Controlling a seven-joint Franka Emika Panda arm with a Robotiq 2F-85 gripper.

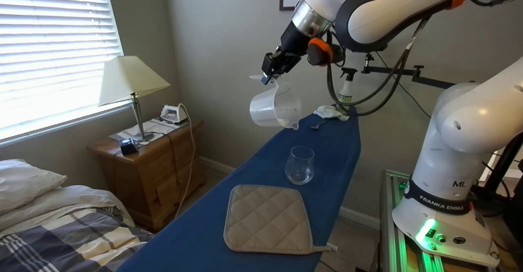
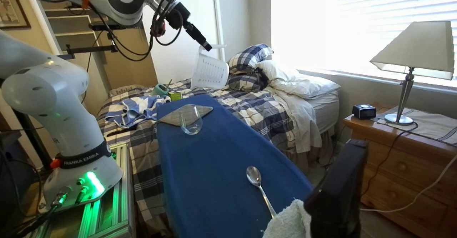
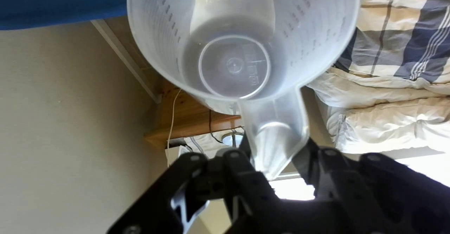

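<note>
1. You have the claw [image 1: 267,77] closed around the handle of the measuring jug [image 1: 271,106], which hangs tilted in the air, its mouth turned toward the robot base [image 1: 443,227].
2. Lower down, the stemless glass [image 1: 300,168] stands upright on the ironing board [image 1: 192,231], apart from the jug and nearer the base-side edge.
3. The loop of the pot holder [image 1: 267,219] reaches that same edge, away from the glass.
4. You have room along the blue cover between glass and spoon [image 2: 254,176].
5. You count one jug, one glass, one pot holder, one spoon, one spray bottle [image 1: 347,89], one white cloth [image 1: 329,112].
</note>
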